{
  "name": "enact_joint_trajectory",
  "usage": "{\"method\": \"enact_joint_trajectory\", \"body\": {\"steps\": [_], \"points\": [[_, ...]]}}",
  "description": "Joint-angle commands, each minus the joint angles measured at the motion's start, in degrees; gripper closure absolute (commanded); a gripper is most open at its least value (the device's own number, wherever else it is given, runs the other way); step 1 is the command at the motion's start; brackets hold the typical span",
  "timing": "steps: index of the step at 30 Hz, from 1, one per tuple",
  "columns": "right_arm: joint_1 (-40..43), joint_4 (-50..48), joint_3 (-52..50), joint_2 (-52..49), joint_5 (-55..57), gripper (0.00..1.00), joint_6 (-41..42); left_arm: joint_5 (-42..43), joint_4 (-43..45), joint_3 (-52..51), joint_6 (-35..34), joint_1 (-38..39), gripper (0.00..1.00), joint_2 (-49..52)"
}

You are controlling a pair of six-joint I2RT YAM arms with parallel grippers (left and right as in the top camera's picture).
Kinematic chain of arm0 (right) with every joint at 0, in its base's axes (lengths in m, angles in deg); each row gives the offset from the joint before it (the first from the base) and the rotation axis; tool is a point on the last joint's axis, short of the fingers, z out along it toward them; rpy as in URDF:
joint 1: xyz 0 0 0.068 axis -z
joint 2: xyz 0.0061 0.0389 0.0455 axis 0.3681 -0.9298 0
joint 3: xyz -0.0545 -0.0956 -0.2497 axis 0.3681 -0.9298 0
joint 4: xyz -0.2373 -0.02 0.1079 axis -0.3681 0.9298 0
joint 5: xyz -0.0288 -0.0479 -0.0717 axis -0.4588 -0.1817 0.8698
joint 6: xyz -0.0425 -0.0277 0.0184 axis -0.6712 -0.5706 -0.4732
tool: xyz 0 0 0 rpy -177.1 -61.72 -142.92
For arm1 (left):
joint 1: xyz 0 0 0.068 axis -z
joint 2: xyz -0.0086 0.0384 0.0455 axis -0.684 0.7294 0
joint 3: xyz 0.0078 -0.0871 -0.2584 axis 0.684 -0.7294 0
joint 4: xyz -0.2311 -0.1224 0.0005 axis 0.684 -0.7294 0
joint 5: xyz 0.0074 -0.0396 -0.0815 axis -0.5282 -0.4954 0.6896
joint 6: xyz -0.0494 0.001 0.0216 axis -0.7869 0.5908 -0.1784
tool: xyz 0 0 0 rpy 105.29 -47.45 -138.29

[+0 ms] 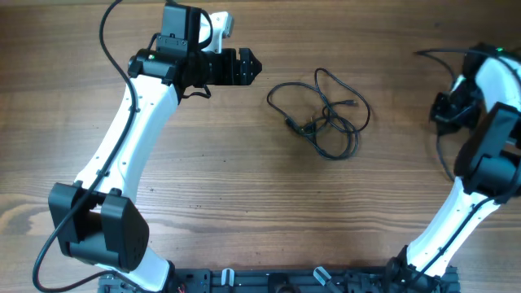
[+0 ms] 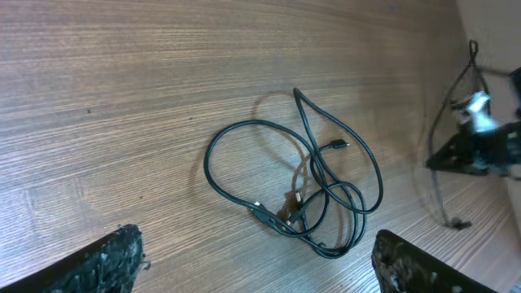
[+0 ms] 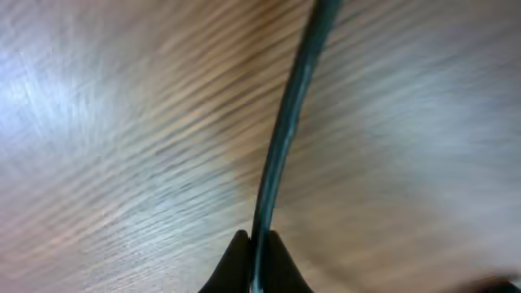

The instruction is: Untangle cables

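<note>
The wooden table (image 1: 244,187) fills the overhead view, its brown grain running from 9 to 3 o'clock, and nothing of the room shows beyond it. The left arm (image 1: 134,122) rises from its base at 7 o'clock, leans up toward 11 o'clock and then bends at the wrist toward 3 o'clock. The right arm (image 1: 488,155) stands at the 3 o'clock edge, curving up from 5 o'clock and folding back on itself near 2 o'clock. The tangle of black cables (image 1: 313,124) lies flat on the table slightly toward 1 o'clock from the centre, between the two arms and touching neither. Its long axis goes about from 10 to 4 o'clock, one narrow loop points to 12 o'clock, and most of the plugs sit together at its 8 o'clock side. The left gripper (image 1: 251,67) is at 10 o'clock from the tangle and well apart from it, pointing to 3 o'clock; in the left wrist view its fingers (image 2: 114,260) are spread wide with nothing between them. The right gripper (image 3: 256,252) is at 3 o'clock from the tangle, and its tips are pinched together on a single cable (image 3: 285,138), which runs away from them toward 12 o'clock in the blurred right wrist view.
</note>
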Motion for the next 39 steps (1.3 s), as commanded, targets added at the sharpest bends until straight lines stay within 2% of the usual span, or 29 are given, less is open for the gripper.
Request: {"method": "enact_joint_trajectory", "body": {"steps": [1, 5, 8, 12, 14, 15, 17, 18, 25, 26, 30, 32, 33, 35, 38, 39], "points": [[3.48, 0.15, 5.09, 8.33, 2.49, 0.96, 9.51, -0.61, 0.11, 0.22, -0.55, -0.22, 0.08, 0.00], [10.12, -5.53, 5.14, 16.94, 2.95, 0.96, 16.68, -0.63, 0.15, 0.22, -0.55, -0.22, 0.08, 0.00], [12.13, -12.13, 4.63, 16.41, 2.89, 0.96, 19.06, -0.61, 0.15, 0.22, -0.55, -0.22, 0.08, 0.00], [12.02, -29.42, 1.38, 12.17, 3.06, 0.96, 22.45, -0.61, 0.13, 0.22, -0.55, -0.22, 0.08, 0.00], [12.02, -32.92, 0.83, 9.49, 3.06, 0.95, 23.61, -0.61, 0.13, 0.22, -0.55, -0.22, 0.08, 0.00], [12.02, -33.94, 0.83, 8.02, 3.02, 0.82, 23.61, -0.61, 0.13, 0.24, -0.55, -0.22, 0.08, 0.00], [12.02, -34.36, 0.83, 5.29, 1.09, 0.04, 22.40, -0.61, 0.13, 0.22, -0.55, -0.22, 0.08, 0.00], [12.02, -33.33, 0.83, 4.72, -2.08, 0.00, 19.04, -0.61, 0.13, 0.22, -0.55, -0.22, 0.08, 0.00], [11.91, -23.82, 2.19, 8.79, -10.58, 0.01, 12.59, -0.61, 0.15, 0.22, -0.55, -0.22, 0.08, 0.00], [11.80, -21.99, 2.43, 10.67, -12.87, 0.01, 10.27, -0.61, 0.15, 0.22, -0.55, -0.22, 0.08, 0.00], [11.69, -11.69, 2.54, 18.95, -15.02, 0.01, 9.44, -0.61, 0.13, 0.22, -0.55, -0.22, 0.08, 0.00], [10.86, -10.40, 2.54, 20.06, -24.65, 0.03, 1.77, -0.63, 0.17, 0.22, -0.52, -0.22, 0.08, 0.00], [9.46, -9.62, 2.54, 20.11, -33.29, 0.05, -4.61, -1.05, 0.20, 0.24, -0.55, -0.22, 0.08, 0.00], [4.52, -6.84, 2.51, 20.09, -36.46, 0.07, -8.24, -2.80, 0.37, 0.24, -0.98, -0.22, 0.12, 0.00], [-3.23, -5.25, 2.45, 19.85, -31.69, 0.07, -6.49, -7.63, 0.11, 0.24, -6.54, -0.22, 0.14, 0.00], [-7.45, -4.44, 2.36, 19.37, -27.67, 0.07, -2.27, -13.84, -0.66, 0.22, -11.89, -0.28, 0.15, 0.00]]}}
